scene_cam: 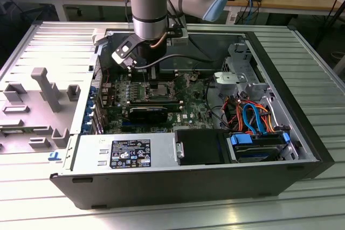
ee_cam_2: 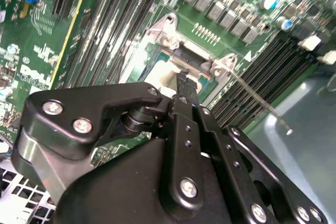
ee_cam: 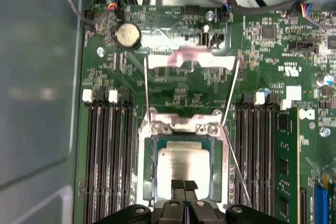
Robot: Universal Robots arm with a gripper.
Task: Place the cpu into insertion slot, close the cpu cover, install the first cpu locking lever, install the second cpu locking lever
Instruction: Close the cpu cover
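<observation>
The gripper (ee_cam: 184, 185) has its two black, flat-sided fingers drawn narrow, almost together, gripping nothing. The tips rest at the near edge of the cpu (ee_cam: 184, 163).

The cpu lies flat in the insertion slot (ee_cam: 146, 161), with its dull, smooth silver-grey top facing up. It is close to square, so no long axis can be told, and its edges run parallel to the slot's silver rim and to the black ribbed memory slots (ee_cam: 107, 156).

The cpu cover (ee_cam: 184, 59), a pale thin metal plate, stands raised beyond the far edge of the slot. Thin wire levers (ee_cam: 146, 90) rise free on either side. A green circuit board (ee_cam: 173, 85) surrounds the slot.
</observation>
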